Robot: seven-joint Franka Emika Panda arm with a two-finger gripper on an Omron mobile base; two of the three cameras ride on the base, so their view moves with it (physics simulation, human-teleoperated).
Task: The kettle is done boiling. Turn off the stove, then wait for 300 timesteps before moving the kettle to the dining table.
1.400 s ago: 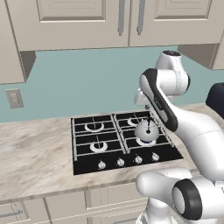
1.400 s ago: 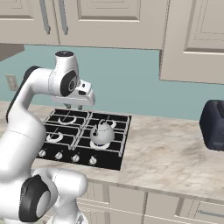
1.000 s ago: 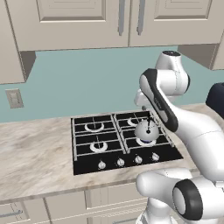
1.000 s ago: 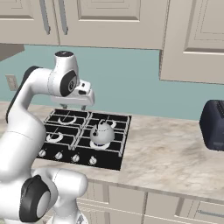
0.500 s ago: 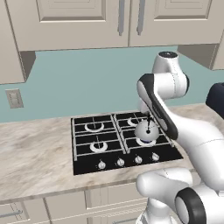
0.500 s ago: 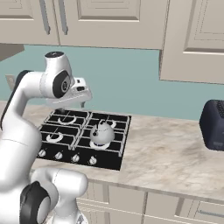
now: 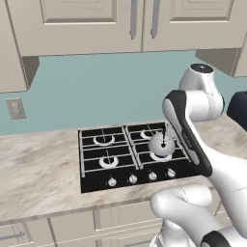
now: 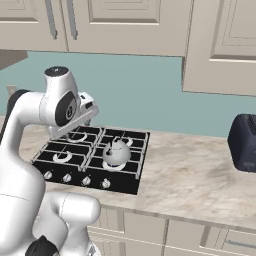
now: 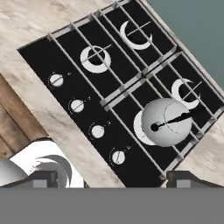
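Kettle (image 9: 166, 121) sits on the front-right burner of the stove (image 9: 87, 83), arm raised above it, nothing grasped.

Near to far: hand view looks steeply down on the four knobs (image 9: 97, 131) along the cooktop's front edge, then the kettle with its dark handle across the top, then the three bare burner rings. Fingertips (image 9: 43, 178) barely show at the bottom edge of that view, set wide apart, clear of everything. Right base view shows a dark toaster (image 8: 244, 142) well off to the right on the marbled counter (image 8: 200, 170), and the wrist hanging over the stove's back-left corner. Left base view adds a wall outlet (image 7: 16, 108) on the teal backsplash; there the forearm is just right of the kettle. Cabinets (image 7: 140, 24) run overhead.
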